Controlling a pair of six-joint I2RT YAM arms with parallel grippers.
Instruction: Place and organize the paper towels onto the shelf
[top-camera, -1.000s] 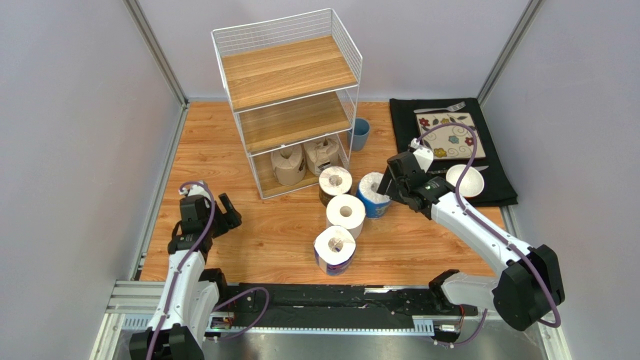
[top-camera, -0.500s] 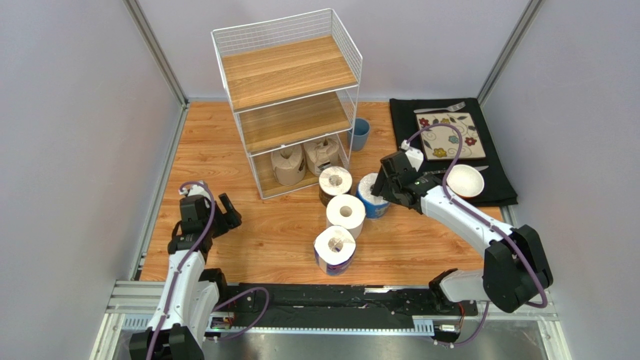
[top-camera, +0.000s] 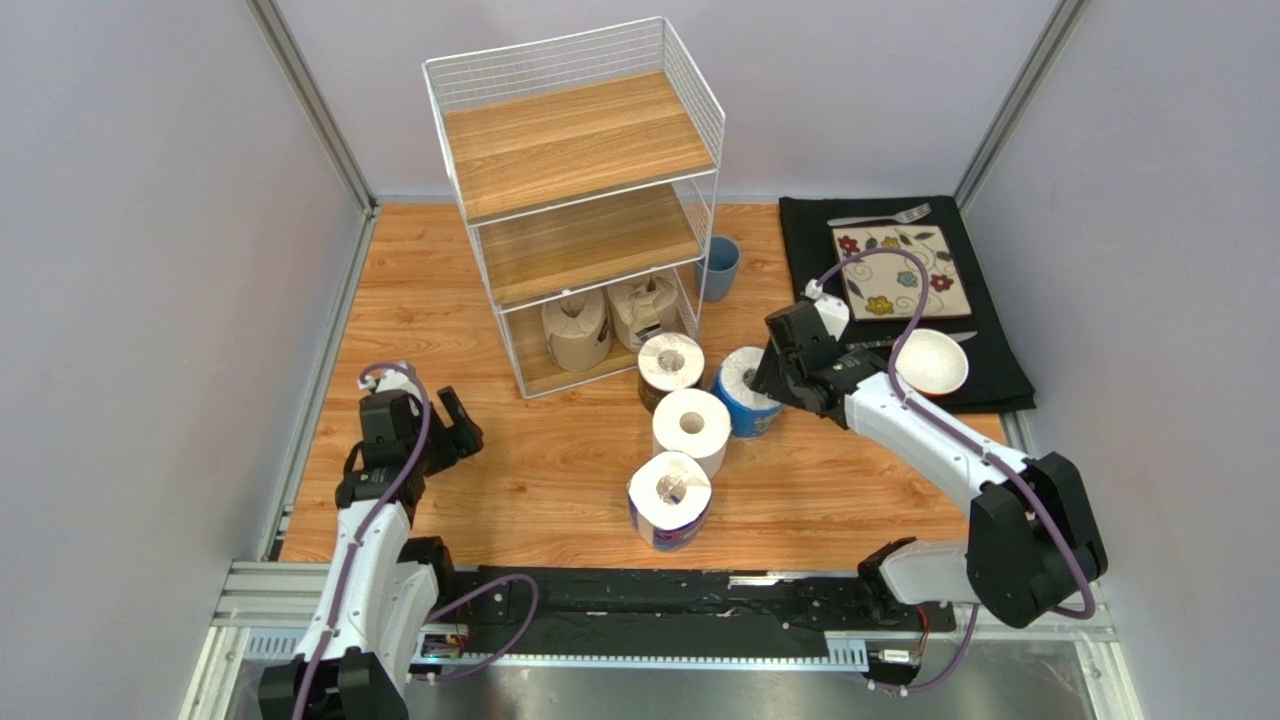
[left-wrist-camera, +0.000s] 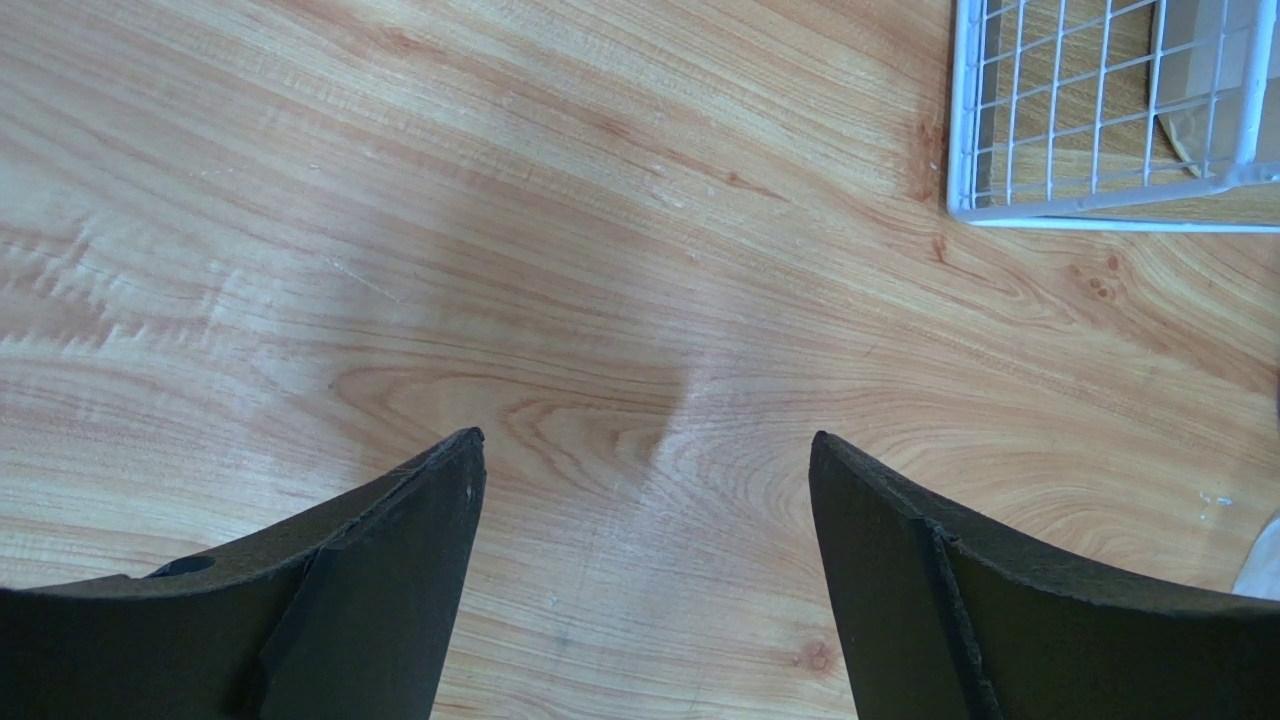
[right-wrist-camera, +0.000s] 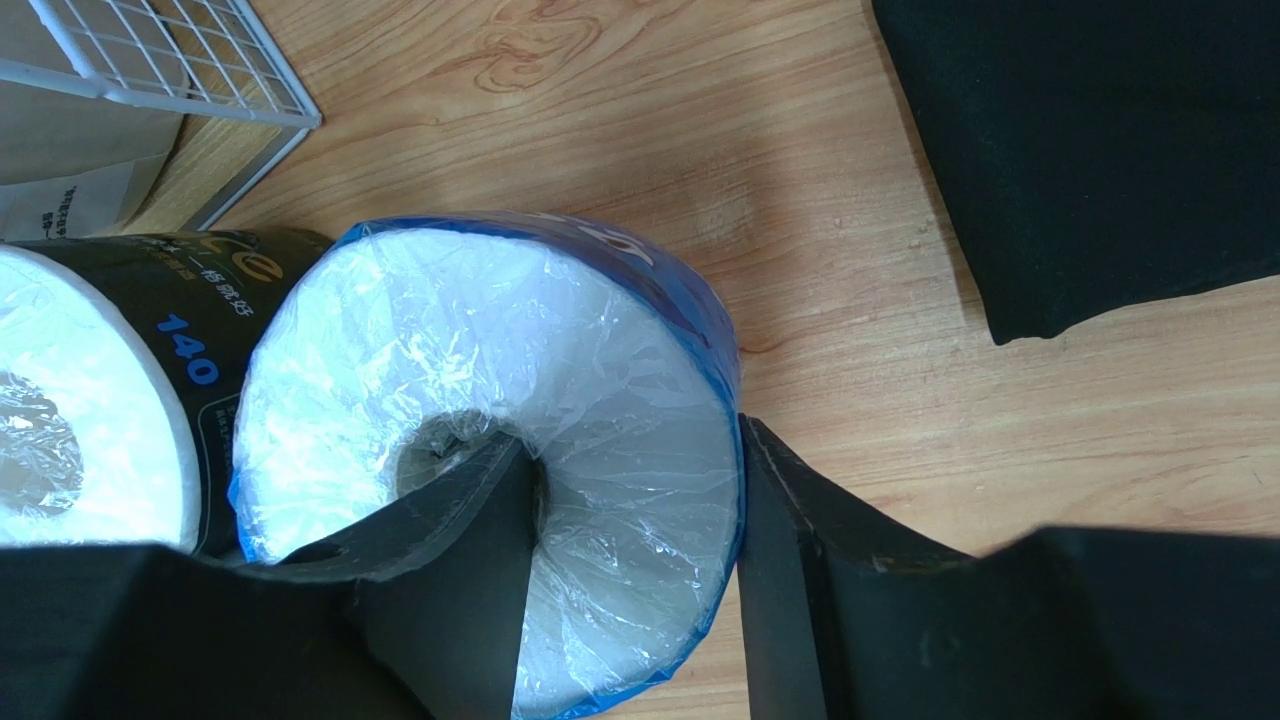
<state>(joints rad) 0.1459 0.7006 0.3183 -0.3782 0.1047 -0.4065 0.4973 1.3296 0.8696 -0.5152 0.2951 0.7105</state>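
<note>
The shelf (top-camera: 579, 150) stands at the back of the table, with two brown-paper rolls (top-camera: 576, 330) (top-camera: 643, 308) on its lowest tier. In front of it stand a dark-wrapped roll (top-camera: 670, 365), a plain white roll (top-camera: 691, 428) and a blue-wrapped roll (top-camera: 669, 498). A second blue-wrapped roll (top-camera: 739, 383) (right-wrist-camera: 451, 330) stands upright on the table. My right gripper (top-camera: 769, 378) (right-wrist-camera: 634, 443) is shut on its wall, one finger in the core hole and the other against the outside. My left gripper (top-camera: 451, 420) (left-wrist-camera: 646, 450) is open over bare wood at the left.
A blue cup (top-camera: 721, 267) stands by the shelf's right side. A black mat (top-camera: 999, 375) at the right carries a patterned plate (top-camera: 902, 270), a fork (top-camera: 879, 218) and a white bowl (top-camera: 932, 360). The shelf's wire corner (left-wrist-camera: 1112, 135) lies ahead of my left gripper.
My right gripper has moved down onto the blue-wrapped roll and its jaws have narrowed around the roll's wall. The left arm has not moved.
</note>
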